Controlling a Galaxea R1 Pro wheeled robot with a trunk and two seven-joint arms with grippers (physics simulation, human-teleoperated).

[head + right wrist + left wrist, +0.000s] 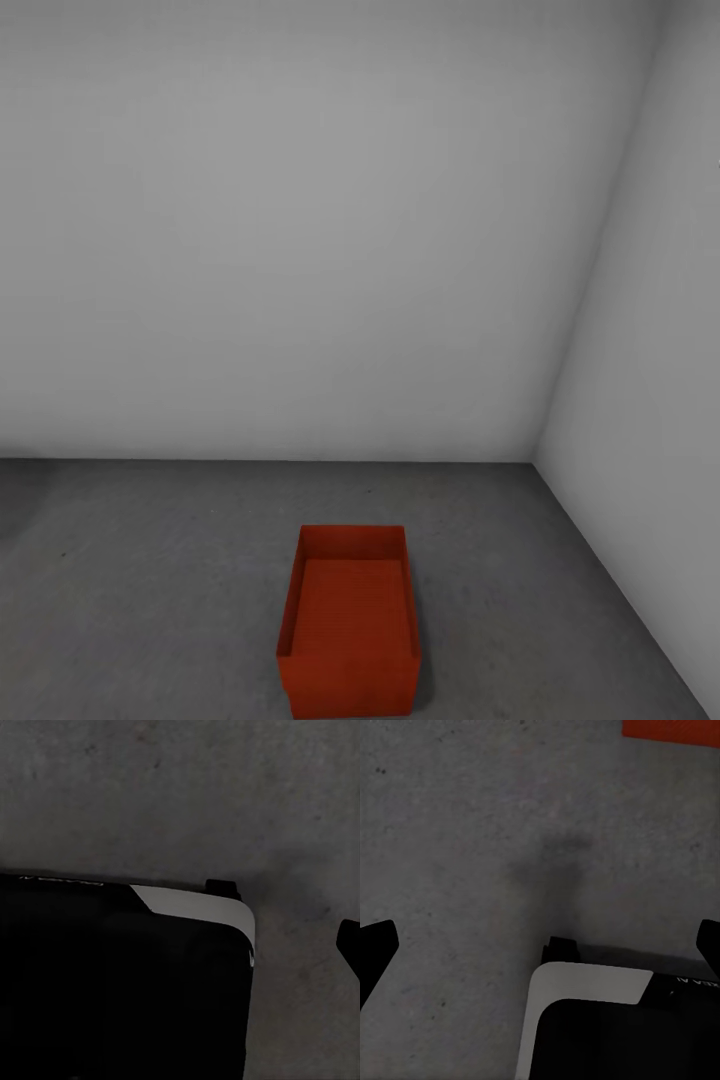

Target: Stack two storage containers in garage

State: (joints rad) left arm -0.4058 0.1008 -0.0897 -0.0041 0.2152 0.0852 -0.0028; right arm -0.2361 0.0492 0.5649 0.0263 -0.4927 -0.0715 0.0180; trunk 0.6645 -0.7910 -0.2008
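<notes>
Standing on the dark grey floor near the corner of two plain white walls, one red-orange storage container lies open side up, alone, with its short end toward the robot. From the left wrist camera the left gripper shows two dark fingertips far apart at the edges, so its jaws are released over bare floor, with a corner of the container at the frame's edge. For the right gripper I see one dark fingertip beside the robot's black and white base, and I cannot tell how its jaws stand.
</notes>
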